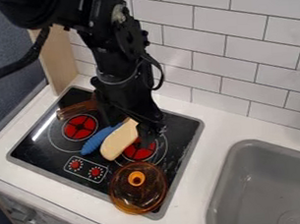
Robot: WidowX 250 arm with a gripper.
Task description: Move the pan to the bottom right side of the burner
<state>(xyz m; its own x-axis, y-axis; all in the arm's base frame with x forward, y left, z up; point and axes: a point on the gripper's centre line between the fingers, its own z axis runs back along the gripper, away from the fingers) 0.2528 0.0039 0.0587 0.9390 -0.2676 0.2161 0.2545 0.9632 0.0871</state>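
Amber glass shows at the near right corner of the black cooktop (47, 152): a round, see-through pan (128, 200) with an orange knob (136, 178) on top, resting at that corner, its rim reaching the near edge. It sits just in front of the right red burner (142, 153), on the near side. The black arm (118, 62) comes in from the upper left and hangs down over the far half of the cooktop, with its gripper (149, 134) low over the right burner, well behind the pan. Its fingers are apart, dark against the cooktop. Between the two burners lie a long blue item (97, 140) and, beside it on the right, a flat beige piece (117, 141) with a rounded near end; both run slantwise, and their far ends go up to the arm. The left burner (80, 127) has a brown translucent object (71, 110) behind it, toward the far left corner, partly hidden by the arm. Two red knobs (76, 165) lie along the near edge, left of the pan. The cooktop is set in a white surface (194, 171), which carries a grey sink (219, 189) on the right, and white tiles (223, 53) rise along the far side.
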